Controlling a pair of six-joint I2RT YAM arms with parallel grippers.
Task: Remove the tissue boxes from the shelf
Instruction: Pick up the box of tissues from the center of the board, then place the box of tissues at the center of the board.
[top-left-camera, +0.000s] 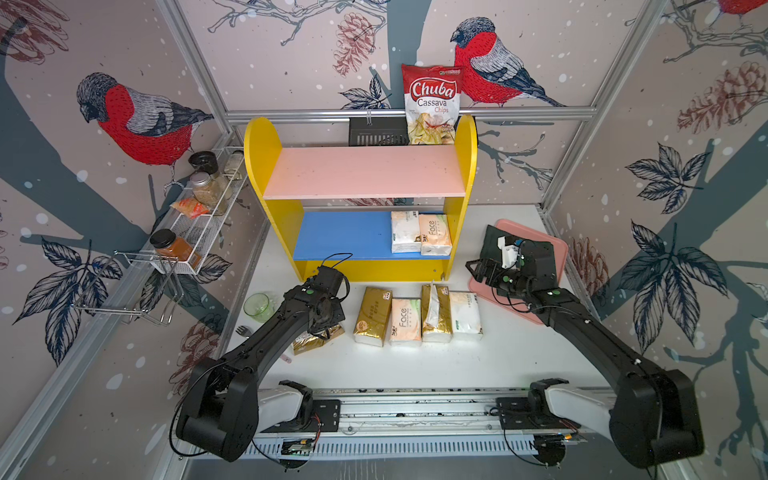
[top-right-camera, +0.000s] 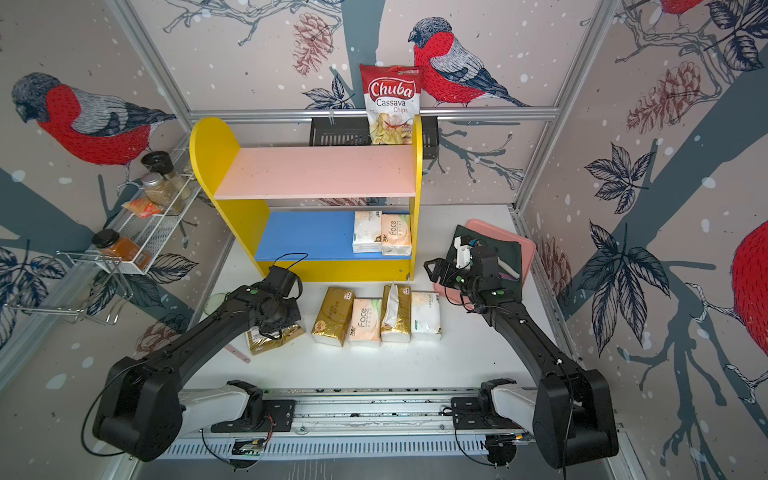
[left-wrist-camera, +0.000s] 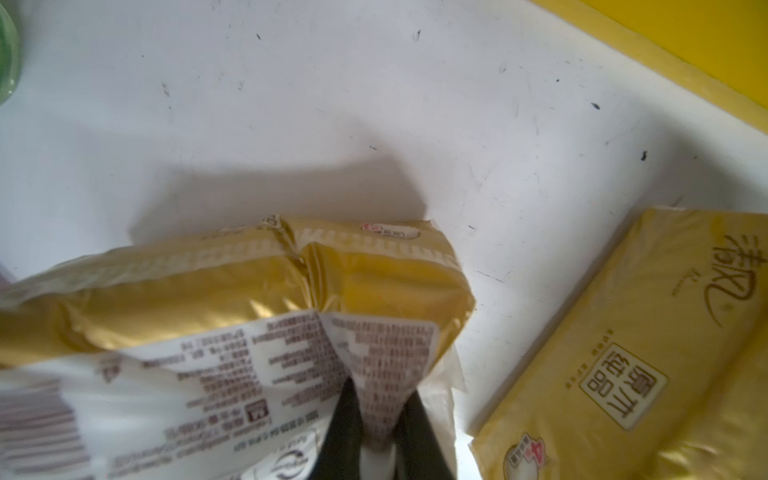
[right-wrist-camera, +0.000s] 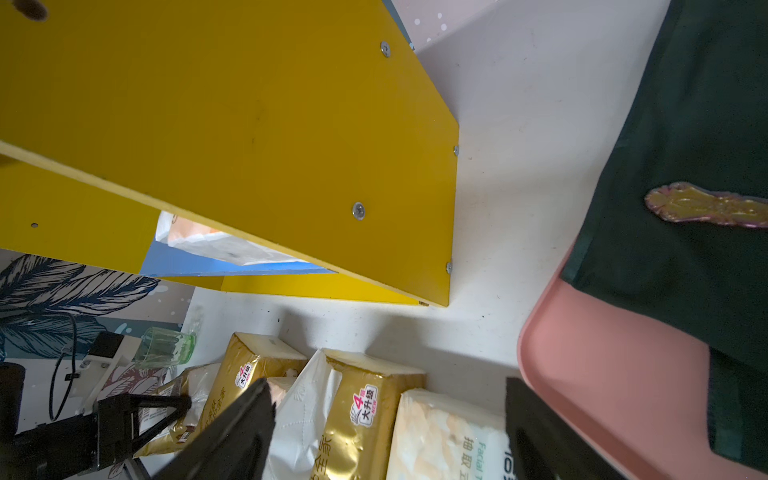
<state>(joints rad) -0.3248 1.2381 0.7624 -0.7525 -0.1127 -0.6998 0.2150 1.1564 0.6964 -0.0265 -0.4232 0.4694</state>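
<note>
The shelf (top-left-camera: 365, 172) holds two tissue packs (top-left-camera: 420, 232) at the right end of its blue board. Its yellow side wall stands between them and the right end effector (top-left-camera: 477, 266), whose jaws are apart. On the table (top-left-camera: 415, 365), left of four lined-up packs (top-left-camera: 415, 318), the left end effector (left-wrist-camera: 380, 392) is pinched on the loose wrapper of a gold pack (left-wrist-camera: 249, 291), probably because the soft pack is too wide to grip whole.

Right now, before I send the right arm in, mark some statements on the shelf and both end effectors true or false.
1. A white pack and a Face pack lie on the blue lower board. True.
2. The left end effector pinches the wrapper of a gold pack. True.
3. The right end effector grips a tissue pack. False: it is open and holds nothing.
4. The pink upper board carries a pack. False: nothing lies on it.
</note>
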